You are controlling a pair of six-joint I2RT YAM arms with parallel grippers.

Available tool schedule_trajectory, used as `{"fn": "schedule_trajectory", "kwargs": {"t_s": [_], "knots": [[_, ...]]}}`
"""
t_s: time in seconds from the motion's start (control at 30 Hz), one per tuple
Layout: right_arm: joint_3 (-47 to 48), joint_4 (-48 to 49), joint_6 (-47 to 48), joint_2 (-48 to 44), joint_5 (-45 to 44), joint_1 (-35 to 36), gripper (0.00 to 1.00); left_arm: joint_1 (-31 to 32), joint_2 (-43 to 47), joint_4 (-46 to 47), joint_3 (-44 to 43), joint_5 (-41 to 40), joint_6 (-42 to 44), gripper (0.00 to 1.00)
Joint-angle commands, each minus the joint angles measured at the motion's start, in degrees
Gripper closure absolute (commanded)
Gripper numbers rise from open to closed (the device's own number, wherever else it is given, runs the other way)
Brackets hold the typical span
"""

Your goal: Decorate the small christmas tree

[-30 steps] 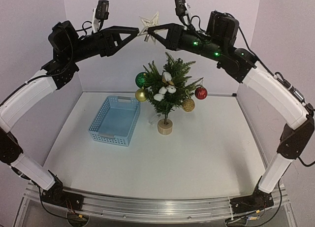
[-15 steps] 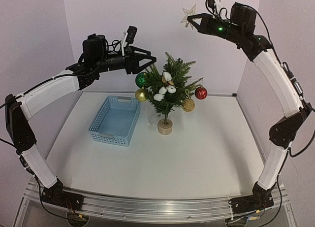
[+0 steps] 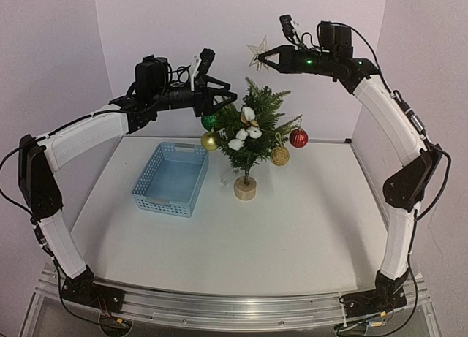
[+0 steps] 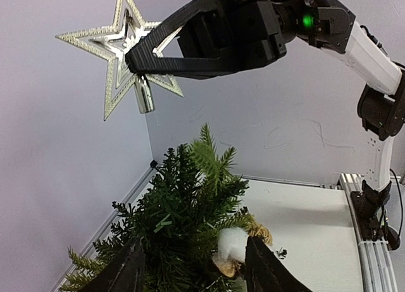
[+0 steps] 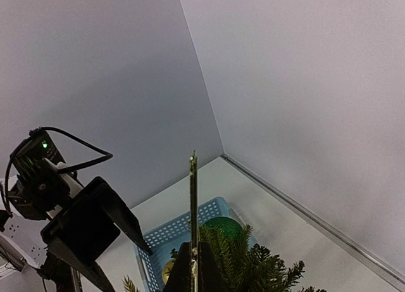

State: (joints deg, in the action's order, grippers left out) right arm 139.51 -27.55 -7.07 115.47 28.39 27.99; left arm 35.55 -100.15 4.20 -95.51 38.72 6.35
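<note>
Right hand (image 3: 265,57) is closed on a silver star (image 4: 88,38), pinching it near its middle and holding it in the air, above the small Christmas tree (image 3: 251,125) and slightly right of its tip in the overhead view. That tree stands upright on its round wooden base (image 3: 245,188) toward the back of the white surface (image 3: 292,235), just right of a blue basket (image 3: 170,179). Your left hand (image 3: 230,99) is open, its two fingers (image 4: 130,273) spread either side of the upper branches; whether they touch the needles cannot be told. The step in hand looks like topping the tree. To do it well, line up the short silver tube (image 4: 144,94) under the star directly over the top sprig (image 4: 207,154), keep the star upright, and come straight down, not in from the side, since a tree this light would likely tip. You could use the left hand to steady the upper trunk, but close it gently and keep clear of the white puffs (image 3: 246,131) between its fingers. Let go only once the tube looks seated. By count: one tree, one star, one basket, one green ball (image 3: 210,120), one red ball (image 3: 298,137), two gold balls, one on the left (image 3: 210,140) and one on the right (image 3: 279,156), and one cluster of white puffs, too bunched to count singly.
</note>
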Motion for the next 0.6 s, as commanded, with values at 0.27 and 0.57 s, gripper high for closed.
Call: {"fn": "schedule_trajectory", "kwargs": {"t_s": [0.27,0.57], "knots": [[0.8,-1.0,1.0,-0.2,5.5,0.5,1.00,0.1,-4.6,7.3,-3.4,-1.4,-1.0,0.50],[3.0,-0.9,3.9,2.6,4.3,3.1,1.00,0.6,-10.0,7.8,-9.2,-1.1,-4.1,0.55]]}}
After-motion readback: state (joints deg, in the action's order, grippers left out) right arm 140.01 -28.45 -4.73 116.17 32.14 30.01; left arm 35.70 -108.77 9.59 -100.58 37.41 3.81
